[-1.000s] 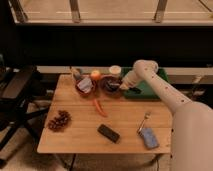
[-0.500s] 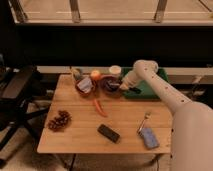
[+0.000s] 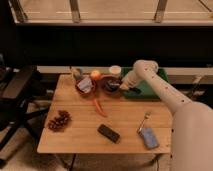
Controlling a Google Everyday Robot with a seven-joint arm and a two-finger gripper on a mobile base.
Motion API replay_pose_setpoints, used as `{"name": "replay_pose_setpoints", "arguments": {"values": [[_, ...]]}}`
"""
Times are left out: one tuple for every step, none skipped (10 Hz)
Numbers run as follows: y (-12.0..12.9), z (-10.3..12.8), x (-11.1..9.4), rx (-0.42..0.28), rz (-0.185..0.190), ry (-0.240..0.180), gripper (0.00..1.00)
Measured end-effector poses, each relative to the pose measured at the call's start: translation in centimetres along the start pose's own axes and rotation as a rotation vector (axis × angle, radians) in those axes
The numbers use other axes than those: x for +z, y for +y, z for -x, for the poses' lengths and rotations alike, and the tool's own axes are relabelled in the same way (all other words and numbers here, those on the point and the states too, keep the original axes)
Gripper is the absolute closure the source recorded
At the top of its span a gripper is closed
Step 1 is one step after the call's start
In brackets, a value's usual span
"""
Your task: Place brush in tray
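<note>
Claw [image 3: 121, 87] with brush [image 3: 114, 86] beside tray [image 3: 149, 95]

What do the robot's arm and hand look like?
The arm is off-white, with smooth, rounded tube-like segments and a bulbous joint; no cables show, just a row of small dark dots. Its hand looks darker and smaller, at the green tray's left edge, by the maroon bowl.

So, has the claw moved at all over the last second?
No. The claw stays put, at the right rim of the maroon bowl, beside the left edge of the green tray.
</note>
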Motion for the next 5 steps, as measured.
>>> {"name": "replay_pose_setpoints", "arguments": {"values": [[0.01, 0.00, 0.01, 0.000, 0.000, 0.000, 1.00], [0.01, 0.00, 0.01, 0.000, 0.000, 0.000, 0.99], [0.01, 0.00, 0.01, 0.000, 0.000, 0.000, 0.93], [0.01, -0.01, 0.02, 0.000, 0.000, 0.000, 0.83], [0.01, -0.01, 0.03, 0.000, 0.000, 0.000, 0.73]]}}
